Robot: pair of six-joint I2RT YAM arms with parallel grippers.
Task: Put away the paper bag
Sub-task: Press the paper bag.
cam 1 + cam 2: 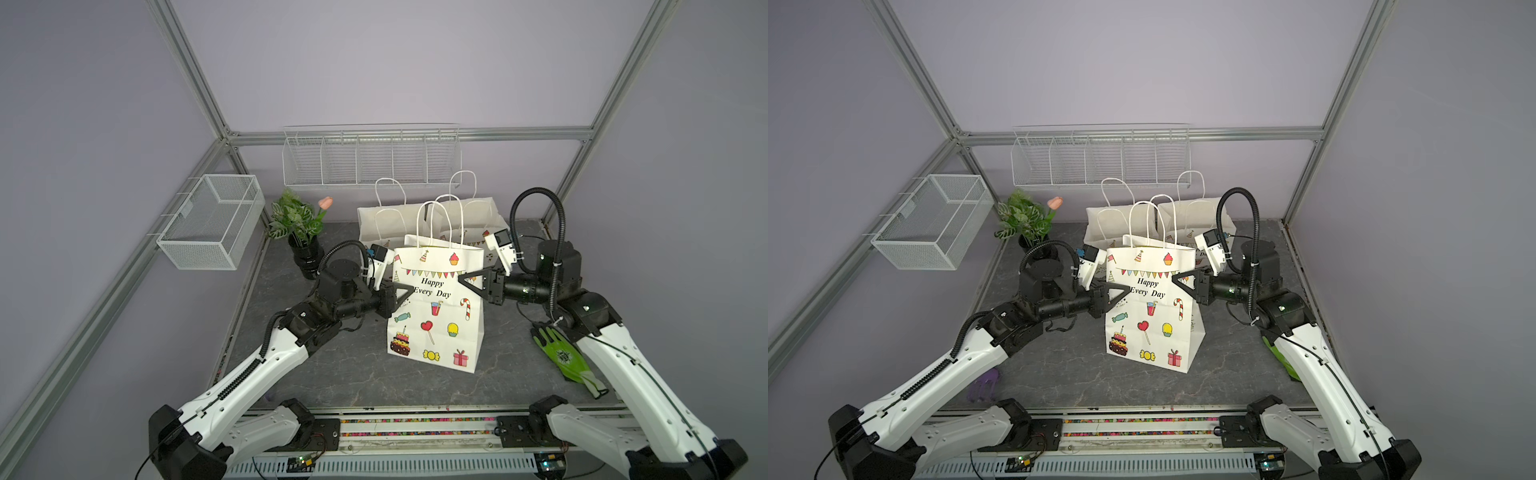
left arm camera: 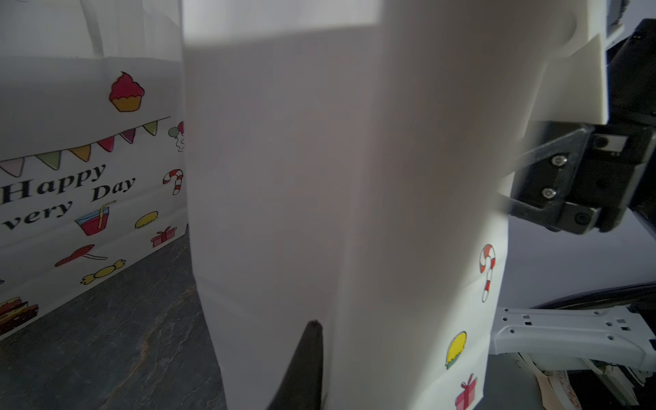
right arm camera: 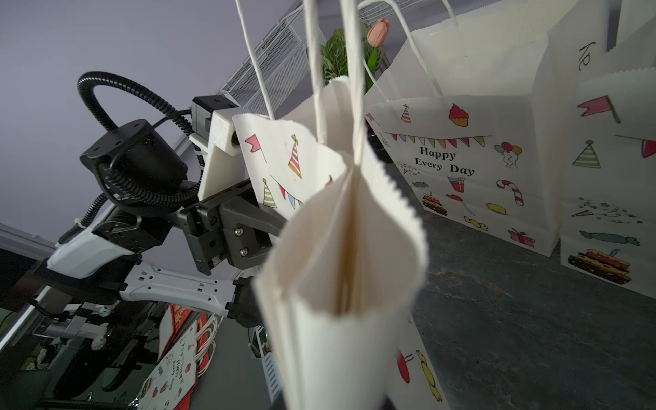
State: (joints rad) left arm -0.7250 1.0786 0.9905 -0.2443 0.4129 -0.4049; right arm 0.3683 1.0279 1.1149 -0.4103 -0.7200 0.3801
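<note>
The paper bag (image 1: 436, 316) (image 1: 1152, 320) stands upright mid-table. It is white with party drawings and "Happy Every Day", and its twisted handles stick up. My left gripper (image 1: 409, 289) (image 1: 1125, 288) is at the bag's left edge. In the left wrist view one dark finger (image 2: 307, 365) lies against the bag's side panel (image 2: 319, 177); paper hides the other finger. My right gripper (image 1: 462, 277) (image 1: 1177, 277) is shut on the bag's upper right edge. In the right wrist view the side (image 3: 340, 284) is folded inward and covers the jaws.
Two similar bags (image 1: 386, 224) (image 1: 473, 220) stand behind it. A white wire rack (image 1: 370, 160) hangs on the back wall and a mesh basket (image 1: 212, 220) on the left frame. A potted plant (image 1: 301, 232) stands at back left, and a green glove (image 1: 565, 357) lies at right.
</note>
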